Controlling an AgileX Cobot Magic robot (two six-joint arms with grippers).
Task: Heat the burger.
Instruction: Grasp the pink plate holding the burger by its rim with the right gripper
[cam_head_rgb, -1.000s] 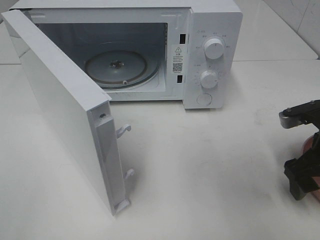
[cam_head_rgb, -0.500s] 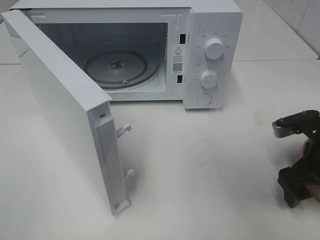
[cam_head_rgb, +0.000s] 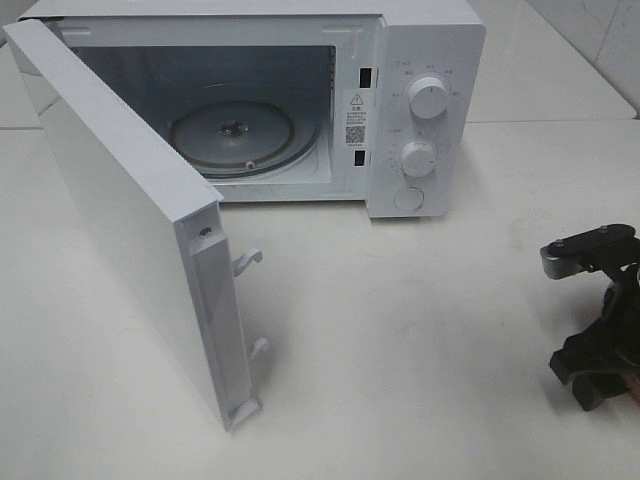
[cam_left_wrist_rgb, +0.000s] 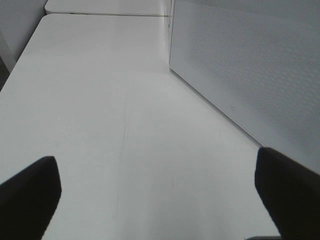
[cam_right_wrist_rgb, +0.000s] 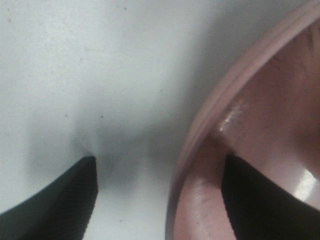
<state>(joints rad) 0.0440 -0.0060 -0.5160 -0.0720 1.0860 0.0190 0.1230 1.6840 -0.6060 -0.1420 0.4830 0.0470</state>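
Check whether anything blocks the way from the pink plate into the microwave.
Nothing visible does. The microwave door is swung wide left, the glass turntable is bare, and the table shows nothing between it and the pink plate, whose rim the right gripper straddles. The burger is out of view.

We are looking at a kitchen, or at least a corner set up as one. A white microwave (cam_head_rgb: 420, 60) is standing on a plain white counter (cam_head_rgb: 400, 330). Its door (cam_head_rgb: 120, 200) is hanging wide open and showing the glass turntable (cam_head_rgb: 235, 135) inside, and two round knobs (cam_head_rgb: 428, 97) are sitting on its front panel. What look like pale wall tiles (cam_head_rgb: 600, 30) are rising behind the counter. A pink plate (cam_right_wrist_rgb: 260, 125) is lying on the same counter.
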